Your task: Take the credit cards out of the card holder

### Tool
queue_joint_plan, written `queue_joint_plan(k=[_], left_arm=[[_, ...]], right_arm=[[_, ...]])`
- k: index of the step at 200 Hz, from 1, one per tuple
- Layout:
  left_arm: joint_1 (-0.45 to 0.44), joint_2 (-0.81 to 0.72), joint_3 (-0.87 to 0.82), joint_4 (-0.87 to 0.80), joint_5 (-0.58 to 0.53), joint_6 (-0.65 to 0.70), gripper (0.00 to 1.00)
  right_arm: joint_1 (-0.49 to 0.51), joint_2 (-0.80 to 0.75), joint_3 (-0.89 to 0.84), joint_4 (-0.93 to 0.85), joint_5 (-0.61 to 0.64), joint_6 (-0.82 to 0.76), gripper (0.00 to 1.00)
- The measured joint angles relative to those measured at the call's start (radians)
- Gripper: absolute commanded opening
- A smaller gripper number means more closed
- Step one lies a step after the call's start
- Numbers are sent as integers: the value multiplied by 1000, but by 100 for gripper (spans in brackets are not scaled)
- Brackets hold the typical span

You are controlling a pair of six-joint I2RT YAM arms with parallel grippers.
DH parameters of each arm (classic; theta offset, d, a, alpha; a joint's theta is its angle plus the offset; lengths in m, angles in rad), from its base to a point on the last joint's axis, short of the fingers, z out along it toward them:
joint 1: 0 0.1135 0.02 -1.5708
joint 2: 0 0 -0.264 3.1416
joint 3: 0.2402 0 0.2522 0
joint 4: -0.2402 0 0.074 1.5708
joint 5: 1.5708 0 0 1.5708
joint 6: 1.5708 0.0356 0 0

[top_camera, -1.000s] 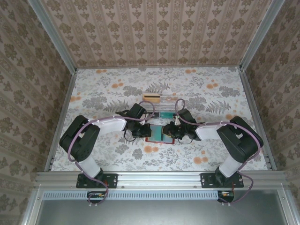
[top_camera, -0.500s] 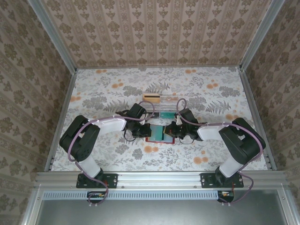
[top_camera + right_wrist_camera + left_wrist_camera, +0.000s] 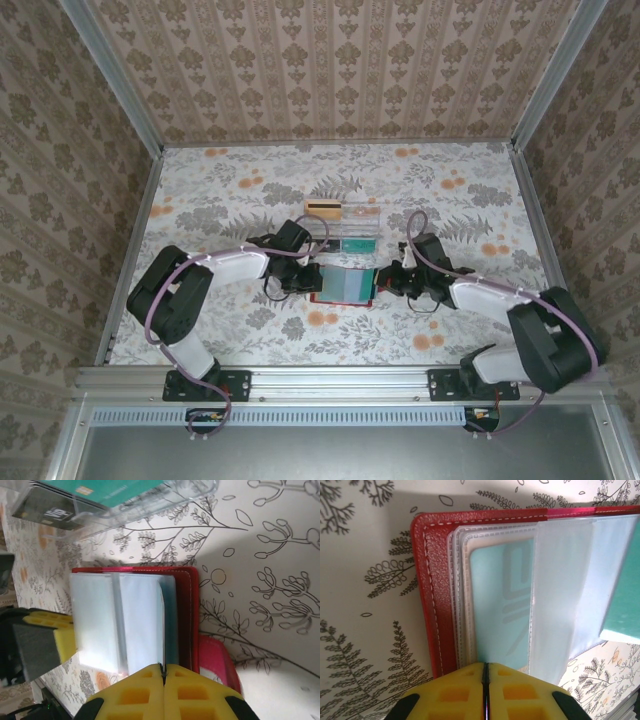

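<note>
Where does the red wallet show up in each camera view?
Top external: red wallet at the centre, lying open between the two arms.
Left wrist: centre to right edge, red cover at the left.
Right wrist: middle, red cover at the right.
Shared landmark: the leaf-print tablecloth beneath it.

The card holder [image 3: 432,580] has a grained, leather-like red cover with pale stitching and glossy clear plastic sleeves [image 3: 560,570], the compartment tray [image 3: 165,500] is clear glossy plastic, the yellow pads [image 3: 455,695] look like matt foam, and the printed table surface [image 3: 365,605] is matt.
</note>
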Motion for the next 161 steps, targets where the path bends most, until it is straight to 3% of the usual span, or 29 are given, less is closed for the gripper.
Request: queue_joint_plan(k=[18,31,53,74,109,125,161], left_arm=[[10,-14,2,-17,-1,6,23],[23,-38,2,-37,-5,16,38],[53,-93,11,-76,-6,21,48],[90,-162,21,-97,-7,29,64],[156,-277,27,-124,-2,38,76],[183,-328,27,-130,2,47,99],[228,-429,18,-131,5,37,100]], right_arm=[[-3,-71,30,-108,9,-59,0],[-3,-109,70,-177,16,-101,0],[-2,-153,186,-301,46,-200,0],[14,-146,321,-412,91,-301,0],[89,-55,543,-579,181,-511,0],[140,6,623,-636,231,-640,0],[235,134,766,-742,371,-922,0]])
